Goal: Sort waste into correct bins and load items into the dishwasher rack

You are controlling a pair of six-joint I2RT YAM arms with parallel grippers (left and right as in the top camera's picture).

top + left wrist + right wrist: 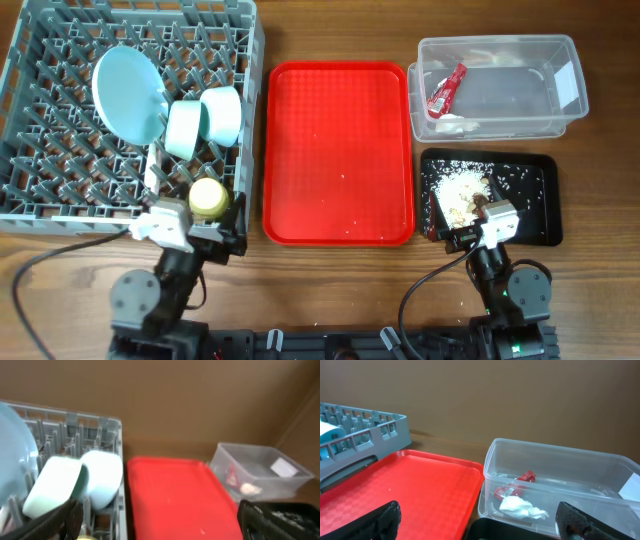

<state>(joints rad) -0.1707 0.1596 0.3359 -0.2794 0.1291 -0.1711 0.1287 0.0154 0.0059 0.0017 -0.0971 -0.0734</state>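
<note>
Red wrapper (516,485) inside clear tub (560,451), ahead of right hand (479,522)

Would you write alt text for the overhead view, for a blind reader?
Grey dishwasher rack at left holds a blue plate, two bowls and a yellow cup. Red tray in the middle; at right, a clear tub holds a red wrapper, a black tray holds food scraps.

- Left arm (160,285) is folded low at the near edge, its wrist angled forward
- Left gripper (157,515) has its jaws spread wide, with a dark finger (55,520) at each lower corner of its wrist view
- Right arm (505,285) is folded the same way
- Right gripper (477,512) likewise gapes wide, fingers far apart
</note>
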